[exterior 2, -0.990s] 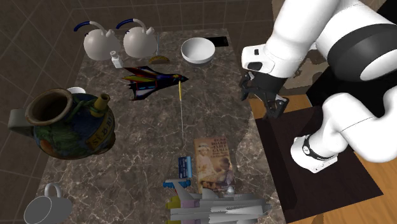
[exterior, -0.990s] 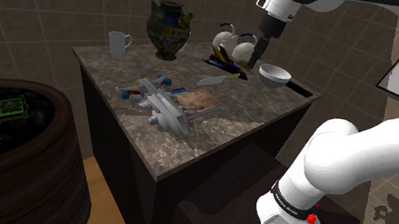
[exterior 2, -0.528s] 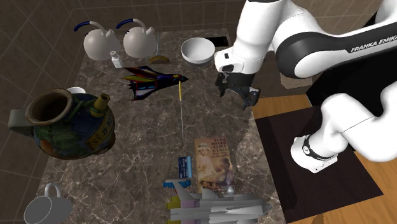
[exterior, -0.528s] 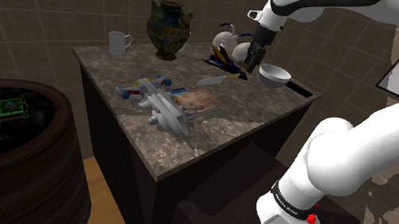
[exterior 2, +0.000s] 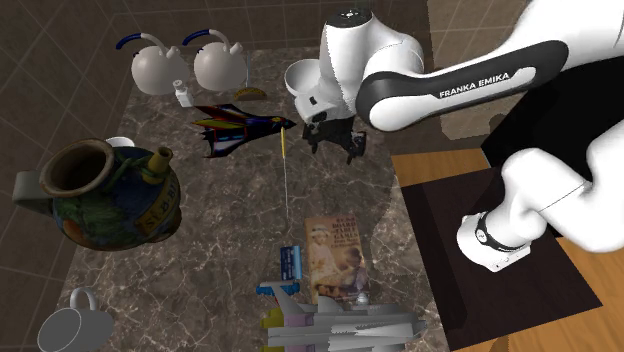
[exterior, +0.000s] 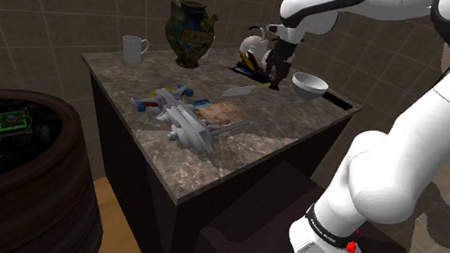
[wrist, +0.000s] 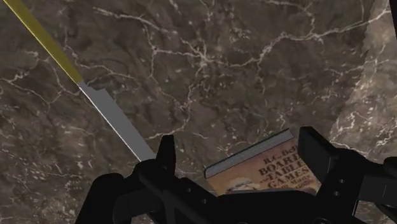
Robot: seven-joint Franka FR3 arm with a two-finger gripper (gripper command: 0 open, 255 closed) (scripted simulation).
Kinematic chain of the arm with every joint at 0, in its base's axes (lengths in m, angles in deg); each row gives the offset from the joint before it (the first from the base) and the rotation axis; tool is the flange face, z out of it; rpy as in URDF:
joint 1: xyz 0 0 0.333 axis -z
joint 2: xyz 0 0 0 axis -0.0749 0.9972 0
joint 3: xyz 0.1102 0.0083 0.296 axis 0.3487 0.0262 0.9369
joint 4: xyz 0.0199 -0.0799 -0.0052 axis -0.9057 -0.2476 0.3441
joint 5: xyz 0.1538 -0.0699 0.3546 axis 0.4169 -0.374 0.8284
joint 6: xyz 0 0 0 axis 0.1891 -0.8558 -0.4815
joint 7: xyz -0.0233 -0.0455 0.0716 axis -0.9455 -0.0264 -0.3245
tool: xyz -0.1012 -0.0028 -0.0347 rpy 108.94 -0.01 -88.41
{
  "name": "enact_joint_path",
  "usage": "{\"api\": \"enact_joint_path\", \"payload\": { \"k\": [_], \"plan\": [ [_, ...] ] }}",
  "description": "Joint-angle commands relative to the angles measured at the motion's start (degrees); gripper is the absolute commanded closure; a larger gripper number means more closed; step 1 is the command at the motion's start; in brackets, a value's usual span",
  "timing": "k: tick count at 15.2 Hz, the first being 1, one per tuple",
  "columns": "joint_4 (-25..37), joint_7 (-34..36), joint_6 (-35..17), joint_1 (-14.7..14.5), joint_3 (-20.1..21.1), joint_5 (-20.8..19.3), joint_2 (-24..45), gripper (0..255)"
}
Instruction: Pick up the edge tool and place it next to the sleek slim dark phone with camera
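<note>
The dark marbled worktop (exterior: pixel 247 147) lies under the black claw (exterior 2: pixel 335 143), which hangs with its fingers apart and nothing between them. The knife (exterior 2: pixel 286 175) lies flat on the stone just beside the claw, toward the second exterior view's left, and its blade runs past one finger in the wrist view. Bare stone stretches from the knife to the worktop's edge by the stand. A book (exterior 2: pixel 335 255) lies near the blade's tip and a colourful toy jet (exterior 2: pixel 240 130) at the handle end. The knife is thin, with a yellow handle and a plain grey blade.
</note>
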Motion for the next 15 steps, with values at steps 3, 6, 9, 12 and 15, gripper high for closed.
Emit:
{"api": "enact_joint_path", "payload": {
  "k": [3,6,9,12,15],
  "plan": [
    [6.9,-17.5,-2.0,-1.0,-4.1,10.1,13.8,0],
    [13.1,-28.7,-1.7,2.3,-2.5,17.4,23.7,0],
    [19.9,-37.4,-1.0,6.9,0.9,22.2,31.9,0],
    [24.8,-42.0,-0.5,9.9,3.4,24.3,36.8,0],
    [23.8,-42.6,-2.3,10.2,4.0,25.1,37.8,0]
  ]
}}
